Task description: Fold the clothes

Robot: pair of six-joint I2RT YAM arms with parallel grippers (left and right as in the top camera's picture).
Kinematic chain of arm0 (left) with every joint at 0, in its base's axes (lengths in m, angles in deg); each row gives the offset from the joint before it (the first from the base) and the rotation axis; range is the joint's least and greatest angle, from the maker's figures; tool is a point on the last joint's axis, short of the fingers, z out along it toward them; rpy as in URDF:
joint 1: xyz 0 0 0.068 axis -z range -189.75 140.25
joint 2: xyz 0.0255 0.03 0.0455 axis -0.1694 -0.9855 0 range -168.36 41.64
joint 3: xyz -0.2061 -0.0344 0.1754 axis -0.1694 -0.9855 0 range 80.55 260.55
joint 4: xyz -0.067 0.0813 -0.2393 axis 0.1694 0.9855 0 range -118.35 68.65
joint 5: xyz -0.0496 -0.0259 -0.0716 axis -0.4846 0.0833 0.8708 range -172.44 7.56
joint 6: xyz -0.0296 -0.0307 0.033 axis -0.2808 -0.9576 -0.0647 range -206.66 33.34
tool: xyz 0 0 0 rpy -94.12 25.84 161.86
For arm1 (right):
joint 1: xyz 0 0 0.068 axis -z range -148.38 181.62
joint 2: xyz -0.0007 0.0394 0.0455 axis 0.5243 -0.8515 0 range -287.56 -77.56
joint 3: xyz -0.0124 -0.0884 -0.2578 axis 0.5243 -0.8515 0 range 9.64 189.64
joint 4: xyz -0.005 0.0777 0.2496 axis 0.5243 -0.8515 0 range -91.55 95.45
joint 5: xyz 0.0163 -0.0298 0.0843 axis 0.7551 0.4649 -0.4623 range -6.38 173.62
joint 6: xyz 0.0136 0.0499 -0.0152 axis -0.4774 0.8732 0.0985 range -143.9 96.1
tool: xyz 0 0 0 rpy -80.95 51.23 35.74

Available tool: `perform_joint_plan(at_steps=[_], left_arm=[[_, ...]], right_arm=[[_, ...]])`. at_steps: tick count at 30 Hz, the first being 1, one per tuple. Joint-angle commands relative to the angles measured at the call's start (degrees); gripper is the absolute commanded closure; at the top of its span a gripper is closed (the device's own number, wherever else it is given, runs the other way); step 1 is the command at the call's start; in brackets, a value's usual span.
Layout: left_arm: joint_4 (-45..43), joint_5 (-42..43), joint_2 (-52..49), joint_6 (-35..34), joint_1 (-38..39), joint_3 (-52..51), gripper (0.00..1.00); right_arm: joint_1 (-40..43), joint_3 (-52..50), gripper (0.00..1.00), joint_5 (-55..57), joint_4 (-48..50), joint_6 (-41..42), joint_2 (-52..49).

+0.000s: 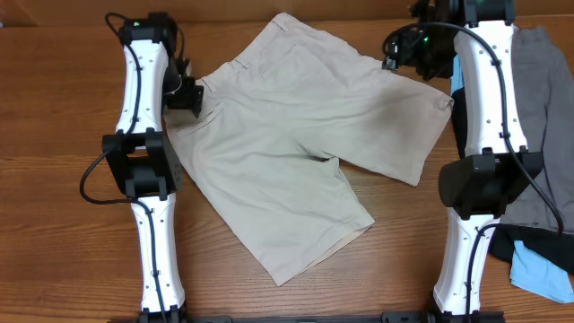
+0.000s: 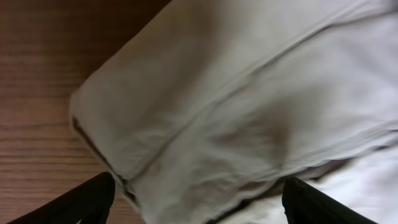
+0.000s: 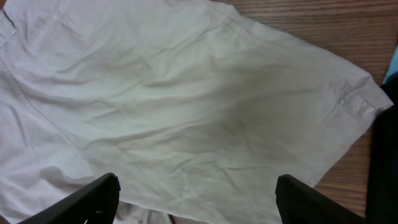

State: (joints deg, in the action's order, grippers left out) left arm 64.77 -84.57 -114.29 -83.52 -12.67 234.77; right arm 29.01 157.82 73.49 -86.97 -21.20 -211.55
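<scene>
Though low over the beige shorts (image 1: 296, 135), left hand (image 2: 199, 205), like the higher right hand (image 3: 196, 202), wide open, contact unclear.

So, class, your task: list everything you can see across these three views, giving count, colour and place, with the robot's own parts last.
beige shorts: 1, pale beige, spread flat mid-table between the arms
grey garment: 1, grey, right edge of the table, beyond the right arm
black garment: 1, black, near right corner by the right arm's base
light-blue garment: 1, light blue, on the black garment at the near right corner
table: 1, brown wood, under everything
left arm: 1, white and black, left of the shorts
right arm: 1, white and black, right of the shorts
left tool: 1, black, open, over the shorts' left edge
right tool: 1, black, open, over the shorts' right part
</scene>
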Motion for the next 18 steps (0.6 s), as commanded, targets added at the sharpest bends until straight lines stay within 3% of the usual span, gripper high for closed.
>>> perform_joint_plan(at_steps=[1, 10, 18], left_arm=[[1.73, 0.28, -1.20, -0.66, -0.96, 0.59, 0.13], [3.69, 0.22, -1.29, -1.03, -5.84, -3.82, 0.10], [-2.16, 3.78, -1.14, -2.54, -9.81, -5.99, 0.18]], right_arm=[[-1.29, 1.09, 0.16, -0.48, 0.46, -0.55, 0.90], [-3.61, 1.09, 0.16, -0.48, 0.59, 0.31, 0.90], [-3.72, 1.09, 0.16, -0.48, 0.81, 0.28, 0.90]])
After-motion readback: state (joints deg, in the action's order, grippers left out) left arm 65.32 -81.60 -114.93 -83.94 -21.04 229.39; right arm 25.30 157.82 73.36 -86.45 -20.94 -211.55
